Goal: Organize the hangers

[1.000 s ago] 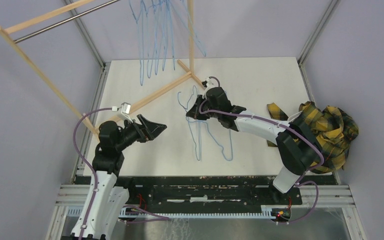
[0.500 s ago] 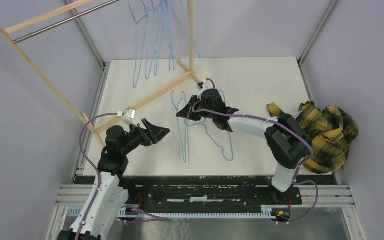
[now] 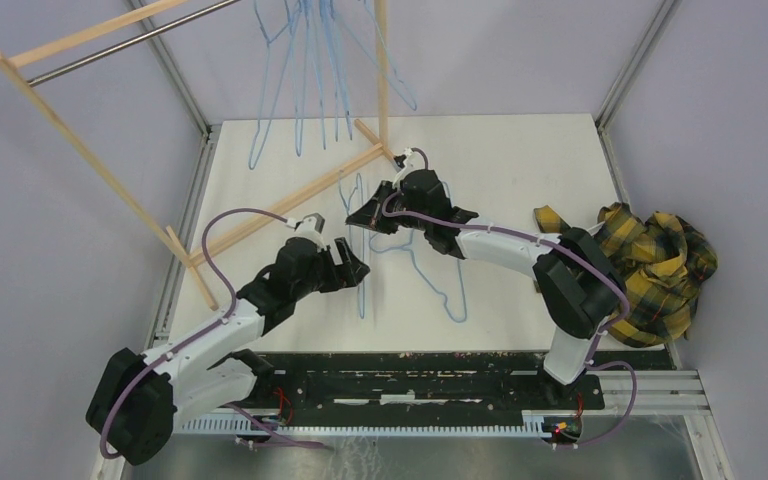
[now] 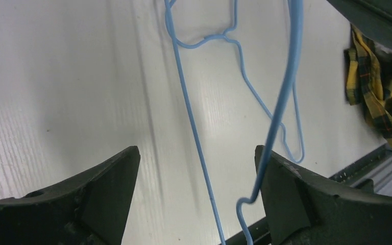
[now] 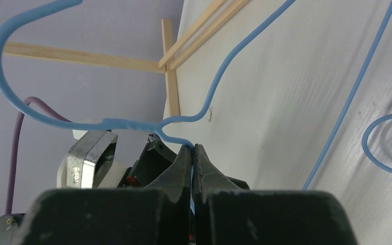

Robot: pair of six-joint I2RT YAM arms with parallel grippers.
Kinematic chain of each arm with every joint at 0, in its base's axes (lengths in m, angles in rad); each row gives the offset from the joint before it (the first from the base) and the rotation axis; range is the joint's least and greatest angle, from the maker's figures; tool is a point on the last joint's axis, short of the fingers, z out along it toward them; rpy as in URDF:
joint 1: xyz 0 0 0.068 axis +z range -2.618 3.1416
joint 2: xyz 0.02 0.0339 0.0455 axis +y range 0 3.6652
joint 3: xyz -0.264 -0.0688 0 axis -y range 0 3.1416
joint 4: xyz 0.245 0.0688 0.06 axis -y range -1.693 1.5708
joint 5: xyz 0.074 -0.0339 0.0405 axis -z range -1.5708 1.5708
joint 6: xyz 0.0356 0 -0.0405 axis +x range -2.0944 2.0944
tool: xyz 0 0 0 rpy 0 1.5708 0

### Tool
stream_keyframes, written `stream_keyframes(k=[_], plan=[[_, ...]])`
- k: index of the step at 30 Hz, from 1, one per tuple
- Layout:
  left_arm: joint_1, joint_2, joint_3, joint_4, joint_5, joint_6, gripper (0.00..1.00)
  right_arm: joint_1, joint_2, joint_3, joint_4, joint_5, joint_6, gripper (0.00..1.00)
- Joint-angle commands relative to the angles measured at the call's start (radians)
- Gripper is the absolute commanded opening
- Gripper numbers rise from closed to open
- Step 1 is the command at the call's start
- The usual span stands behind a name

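Two hands work on one hanger (image 5: 127,123) here. My right hand (image 5: 192,148) is pinched tight on its wire just under the twisted neck. I judge that grip is chosen so the hook stays free above the fingers and the frame dangles below, clear of the tabletop (image 3: 520,170). My left hand (image 4: 196,153) stands wide, with the hanging frame passing between its fingers and the nearer wire just against the inner face of one finger. It holds nothing. The wide gap lets the thin wire slip in without a snag, which looks to me like the setup for a handover or for steadying the swing.

Several more hangers (image 3: 307,100) already hang from the rack (image 3: 90,160) at the far left of the tabletop. Another hanger (image 5: 364,140) lies flat on the tabletop beside the lifted one. A plaid cloth (image 3: 660,260) sits heaped at the right edge, well apart from all of this.

Against a second ago, the big change is the left arm. Then it was already reaching in, its hand higher and a little to the left of the hanger; now it is lower and slightly nearer the middle, and its hand brackets the wire. Its jaws are about as wide as before. The right hand has drifted a little left and away from me with its hanger, and the hung hangers have swayed apart.
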Motion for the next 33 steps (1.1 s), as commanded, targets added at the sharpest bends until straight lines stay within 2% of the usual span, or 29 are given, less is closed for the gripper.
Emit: stream_keyframes(k=[1, 4, 5, 6, 11, 15, 16, 19, 22, 23, 24, 25, 28, 29, 33], plan=[[-0.049, 0.068, 0.055, 0.092, -0.165, 0.044, 0.88, 0.01, -0.069, 0.032, 0.034, -0.044, 0.031, 0.01], [-0.071, 0.116, 0.054, 0.118, -0.203, 0.034, 0.79, 0.018, -0.082, 0.032, 0.012, -0.054, 0.039, 0.01], [-0.076, 0.126, 0.056, 0.124, -0.214, 0.031, 0.7, 0.021, -0.086, 0.027, 0.012, -0.054, 0.042, 0.01], [-0.081, 0.133, 0.059, 0.126, -0.227, 0.031, 0.55, 0.026, -0.087, 0.021, 0.012, -0.055, 0.045, 0.01], [-0.109, 0.14, 0.071, 0.109, -0.312, 0.037, 0.06, 0.038, -0.078, -0.005, 0.043, -0.084, 0.077, 0.01], [-0.124, 0.136, 0.091, 0.001, -0.414, 0.027, 0.03, 0.038, -0.09, -0.025, 0.025, -0.089, 0.061, 0.01], [-0.128, 0.131, 0.101, -0.044, -0.456, 0.016, 0.03, 0.038, -0.097, -0.025, -0.006, -0.087, 0.045, 0.04], [-0.136, 0.088, 0.122, -0.192, -0.595, -0.022, 0.03, 0.031, -0.139, -0.031, -0.122, -0.055, -0.031, 0.26], [-0.137, 0.05, 0.156, -0.367, -0.743, -0.064, 0.03, 0.024, -0.212, -0.035, -0.284, 0.026, -0.148, 0.56], [-0.137, 0.042, 0.168, -0.423, -0.788, -0.075, 0.03, 0.023, -0.242, -0.034, -0.347, 0.072, -0.198, 0.72], [-0.136, 0.038, 0.181, -0.481, -0.827, -0.085, 0.03, 0.021, -0.27, -0.036, -0.401, 0.118, -0.241, 0.84], [-0.137, 0.032, 0.192, -0.527, -0.859, -0.094, 0.03, 0.021, -0.301, -0.039, -0.447, 0.16, -0.293, 0.9], [-0.136, 0.02, 0.228, -0.65, -0.948, -0.123, 0.03, 0.009, -0.394, -0.057, -0.539, 0.262, -0.376, 0.97], [-0.135, 0.017, 0.244, -0.71, -0.981, -0.175, 0.03, 0.003, -0.415, -0.062, -0.566, 0.282, -0.4, 0.98], [-0.134, 0.026, 0.301, -0.758, -1.008, -0.167, 0.03, -0.022, -0.484, -0.083, -0.634, 0.322, -0.456, 1.0]])
